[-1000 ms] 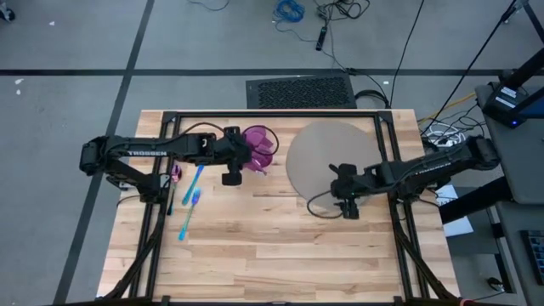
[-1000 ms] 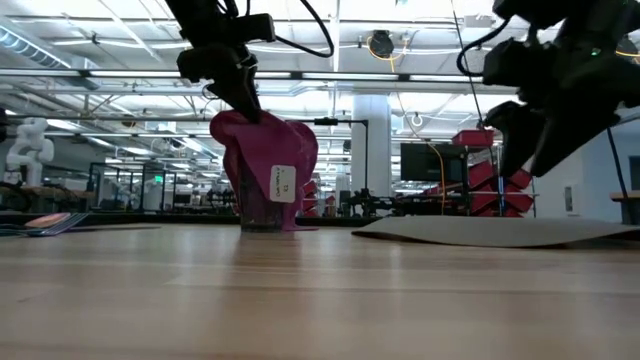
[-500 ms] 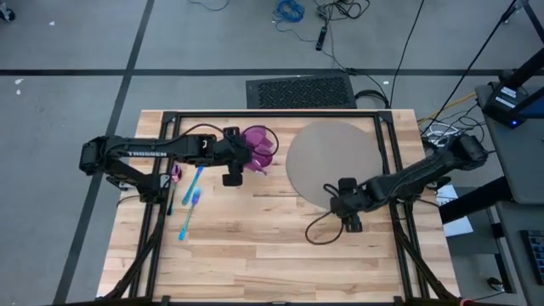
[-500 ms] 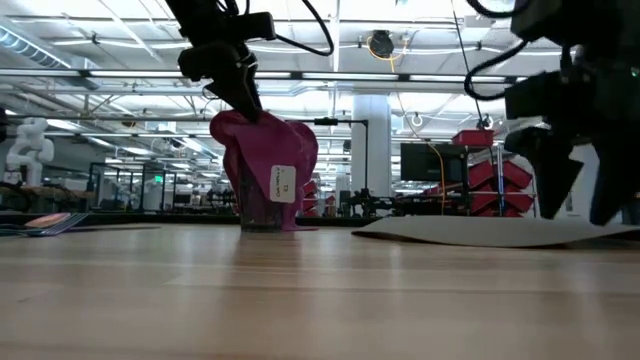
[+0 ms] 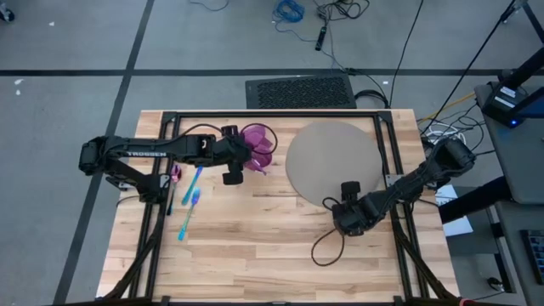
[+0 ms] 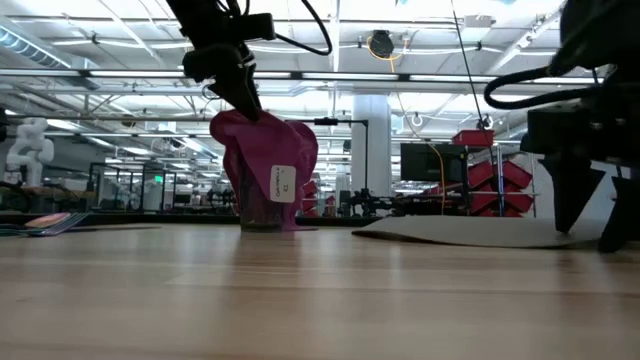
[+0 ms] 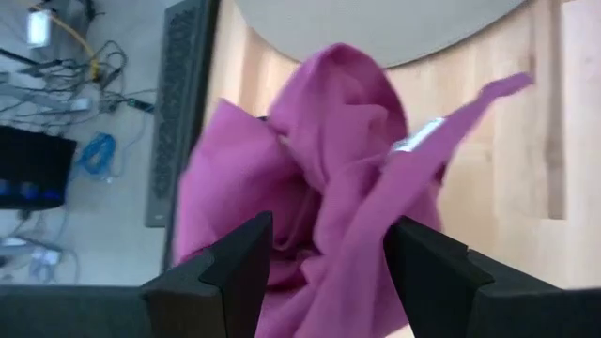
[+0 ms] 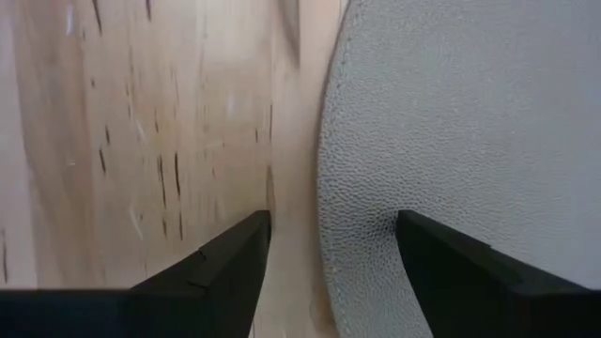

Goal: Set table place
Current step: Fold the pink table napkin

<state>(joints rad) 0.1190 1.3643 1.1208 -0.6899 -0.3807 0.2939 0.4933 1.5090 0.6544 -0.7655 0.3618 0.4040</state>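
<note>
Counter [image 5: 272, 255]: light-wood planks, black frame along its edges. The lower half of the overhead frame is bare wood, giving wide room for movement.

Left pincer [image 5: 246, 158]: upper centre-left of the overhead frame, at the purple napkin [image 5: 258, 146]. The left wrist view shows the cloth [image 7: 319, 188] bunched between the two fingers [image 7: 239, 258]; whether they clamp it cannot be told. In the level view the napkin [image 6: 265, 170] stands heaped over a clear glass [image 6: 262, 215] on the counter.

Right pincer [image 5: 344, 217]: lower centre-right of the overhead frame, just below the lower edge of the round grey-tan mat [image 5: 331, 157]. Its fingers [image 8: 216, 272] stand spread, nothing between them, straddling the mat's rim [image 8: 451, 131] and bare wood.

Mat: upper centre-right, its upper edge near the counter's far frame, apart from the napkin.

Blue cutlery [image 5: 191, 200] lies left of centre; a pink piece [image 5: 175, 172] lies beside the left arm, near the counter's left edge.
</note>
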